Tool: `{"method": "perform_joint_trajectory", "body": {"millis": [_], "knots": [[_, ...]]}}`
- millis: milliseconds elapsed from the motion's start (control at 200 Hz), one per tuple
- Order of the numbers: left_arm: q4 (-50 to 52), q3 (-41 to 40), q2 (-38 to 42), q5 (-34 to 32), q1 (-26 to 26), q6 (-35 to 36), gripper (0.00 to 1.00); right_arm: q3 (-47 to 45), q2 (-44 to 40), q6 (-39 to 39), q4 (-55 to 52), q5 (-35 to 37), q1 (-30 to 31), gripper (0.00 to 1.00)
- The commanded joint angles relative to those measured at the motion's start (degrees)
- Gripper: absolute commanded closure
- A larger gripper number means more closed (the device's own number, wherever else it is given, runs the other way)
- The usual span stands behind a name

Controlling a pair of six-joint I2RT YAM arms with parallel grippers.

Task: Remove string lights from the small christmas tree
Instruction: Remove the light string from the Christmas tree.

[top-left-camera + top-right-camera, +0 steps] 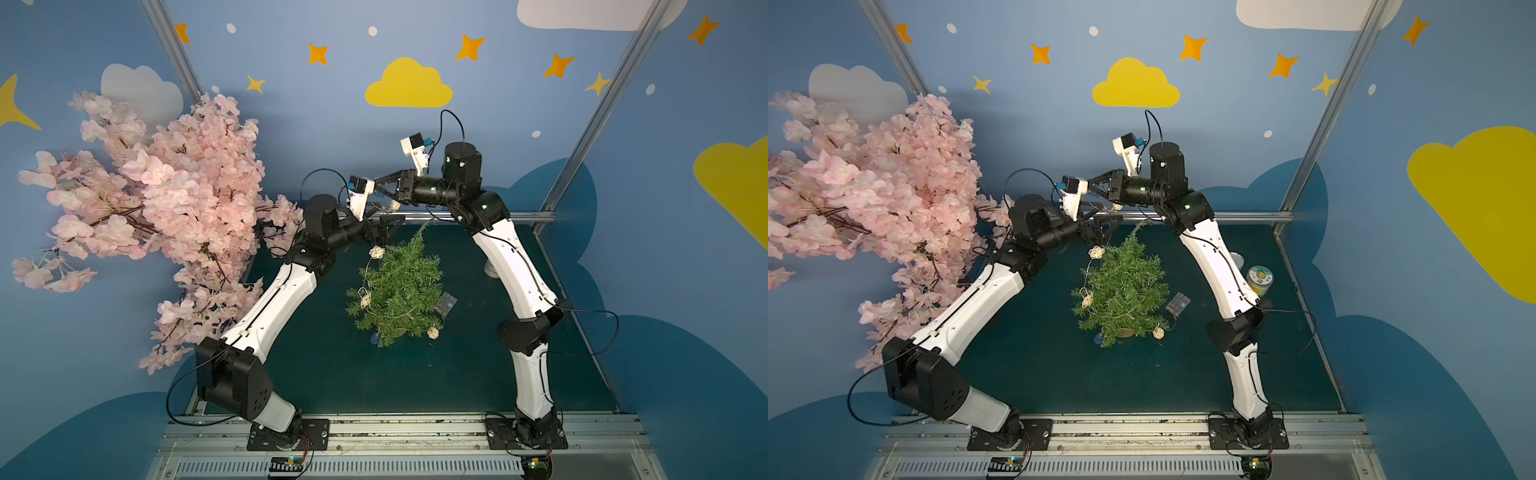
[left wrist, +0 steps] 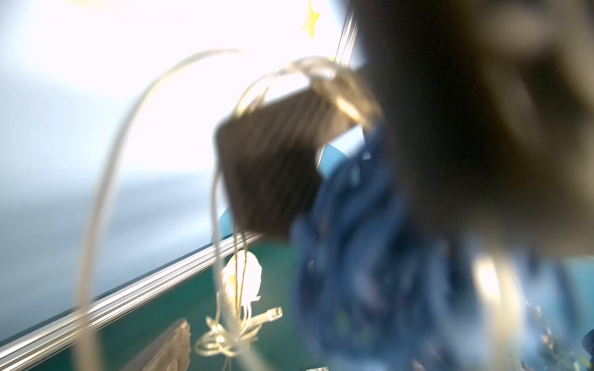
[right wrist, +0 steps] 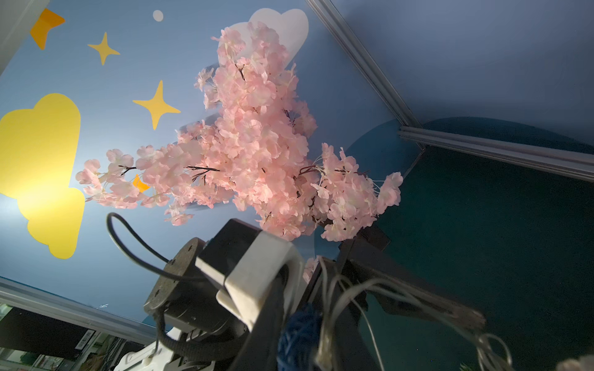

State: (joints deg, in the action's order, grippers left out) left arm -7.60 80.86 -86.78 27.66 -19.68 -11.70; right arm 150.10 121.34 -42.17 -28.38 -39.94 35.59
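1. Nearest, the dark green felt mat point(image 1: 415, 374) lies bare between the arm bases and the tree. This is the widest free floor.
2. The small green bristly christmas tree point(image 1: 399, 286) stands mid-mat with its thin tip leaning toward the back. Its tan base is almost buried under the branches.
3. The string lights point(image 1: 365, 300), pale wire with woven cream and blue balls, drape the tree's flank toward the left arm and round its foot. Their clear battery box point(image 1: 446, 302) lies on the mat just beside the tree, toward the right arm.
4. The left gripper point(image 1: 390, 229) hangs by the treetip, fingers spread wide and clamping nothing. Its wrist view is badly blurred, crossed by wire loops.
5. The right gripper point(image 1: 380, 185), higher and farther back, pinches a bunch of wire between nearly closed fingers. The left wrist camera hides its tips in both top views.
6. A labelled jar point(image 1: 1260, 278) sits near the mat's edge, half behind the right arm.
7. The pink blossom tree point(image 1: 166, 208) crowds the left arm's side.
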Motion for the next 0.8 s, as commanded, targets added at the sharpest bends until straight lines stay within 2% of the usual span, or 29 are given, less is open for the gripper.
{"method": "perform_joint_trajectory", "body": {"millis": [0, 361, 451, 581, 721, 796], "knots": [[-4.79, -4.07, 2.99, -1.26, -0.35, -0.53, 0.02, 0.91, -4.22, -0.81, 2.31, -0.58, 0.53, 0.89], [-6.14, -6.81, 6.12, -2.93, 0.07, -2.06, 0.01, -2.29, -6.68, -0.67, 2.43, 1.17, 0.59, 0.9], [-10.38, -8.14, 6.16, -0.51, 0.13, -0.22, 0.01, -2.53, -7.22, -1.6, 3.21, 0.64, 0.7, 0.9], [-21.63, -12.76, 7.07, 1.86, 0.45, 1.09, 0.0, -2.56, -8.06, -2.93, 3.85, -0.31, 0.88, 0.9], [-24.44, -13.25, 6.93, 6.25, 0.64, 2.89, 0.0, -2.56, -8.87, -3.87, 4.07, -1.11, 0.97, 0.9], [-25.85, -13.98, 7.23, 5.61, 0.76, 4.11, 0.01, -2.55, -8.88, -4.81, 4.5, -1.72, 1.05, 0.9]]}}
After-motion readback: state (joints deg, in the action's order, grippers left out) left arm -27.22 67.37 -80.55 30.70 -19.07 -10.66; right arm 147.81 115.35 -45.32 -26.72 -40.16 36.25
